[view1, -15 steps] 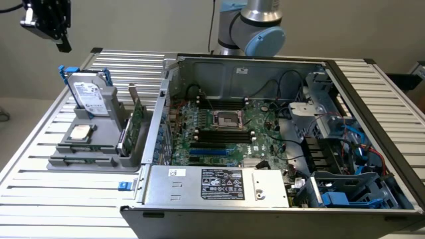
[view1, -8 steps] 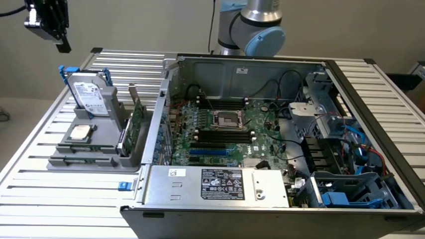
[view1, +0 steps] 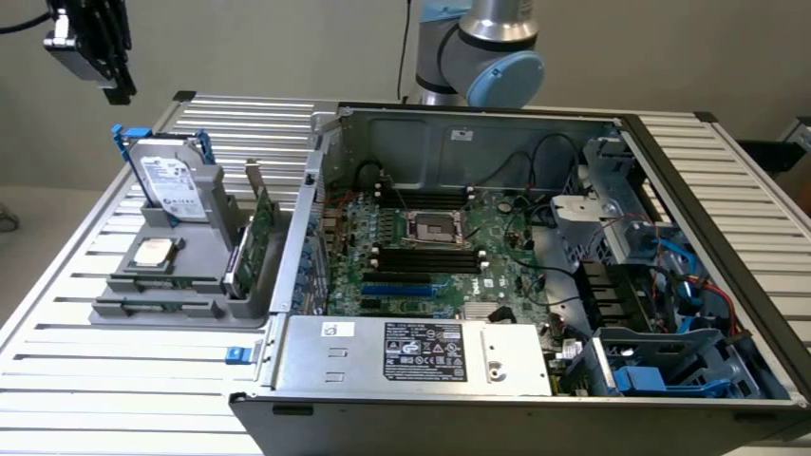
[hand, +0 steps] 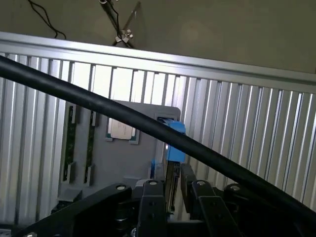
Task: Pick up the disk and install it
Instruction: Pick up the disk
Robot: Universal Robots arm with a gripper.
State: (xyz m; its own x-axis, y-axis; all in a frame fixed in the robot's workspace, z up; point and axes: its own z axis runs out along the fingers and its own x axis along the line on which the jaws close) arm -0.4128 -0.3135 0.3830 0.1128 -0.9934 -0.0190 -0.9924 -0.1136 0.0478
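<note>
Slatted aluminium tabletop (view1: 76,380) fills the scene under a plain wall. The disk (view1: 171,180) stands on end in a grey holder (view1: 190,290) at about nine o'clock in the exterior view. Its long axis is nearly upright, with the top leaning slightly toward eleven o'clock. The white-labelled face is turned to the camera, and the blue carrier (view1: 123,142) frames its upper edge and sides. In the wrist view the disk (hand: 171,183) is seen edge-on, with the blue carrier (hand: 175,142) at its upper end. It lines up with the gap between the two dark fingers (hand: 150,195). Those fingers stand a little apart and grip nothing. In the exterior view the gripper (view1: 118,90) hangs at eleven o'clock from the disk, well above it and clear of the carrier. A black cable (hand: 98,103) slants across the wrist view in front of the holder. Lying flat on the holder just below the disk, at about six o'clock from it, is a small square silver chip (view1: 155,251), which also shows in the wrist view (hand: 121,129). A green circuit card (view1: 260,242) stands on edge at the holder's three o'clock side. Beyond it, toward three o'clock, an open computer case (view1: 419,142) lies on its side with its motherboard (view1: 431,247) exposed. A labelled metal box (view1: 419,353) sits along the case's near edge, and the arm's base (view1: 488,47) rises behind the case at twelve o'clock.
</note>
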